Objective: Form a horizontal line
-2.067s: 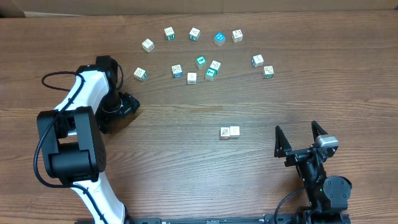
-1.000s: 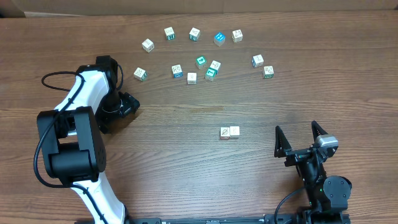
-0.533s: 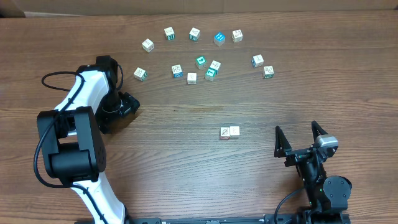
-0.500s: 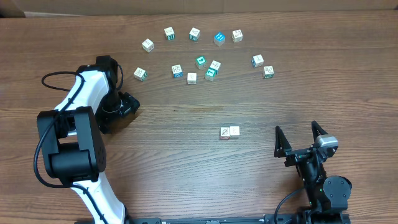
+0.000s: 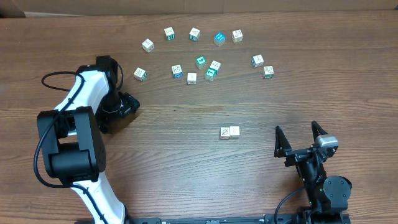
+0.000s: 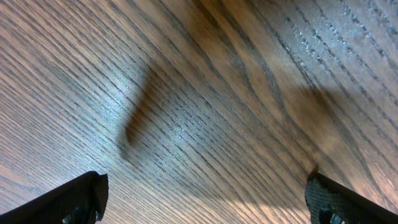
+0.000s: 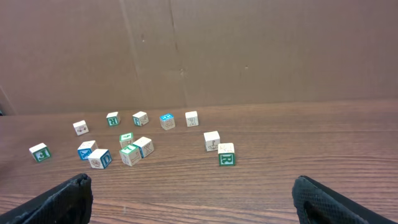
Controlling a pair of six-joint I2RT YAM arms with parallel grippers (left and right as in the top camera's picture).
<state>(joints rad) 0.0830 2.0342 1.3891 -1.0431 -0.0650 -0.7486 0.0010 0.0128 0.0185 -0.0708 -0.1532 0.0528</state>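
Merely two touching cubes (image 5: 229,132) — seemingly level.

"What does the left arm (image 5: 87,93) look like?"

"White shells over the long links and blocky black joints. A black cable (image 5: 45,81) loops off one side. The left pincer (image 5: 124,104) is solid black."

"And the right arm (image 5: 323,183)?"

"Black all over, apart from a small silver-grey block (image 5: 324,142) near the wrist. The right pincer (image 5: 296,127) has two black fingers (image 5: 280,142) tapering to points."

"Any surface detail?"

"In the wrist views the finger ends are matte black with a fine, grainy texture."
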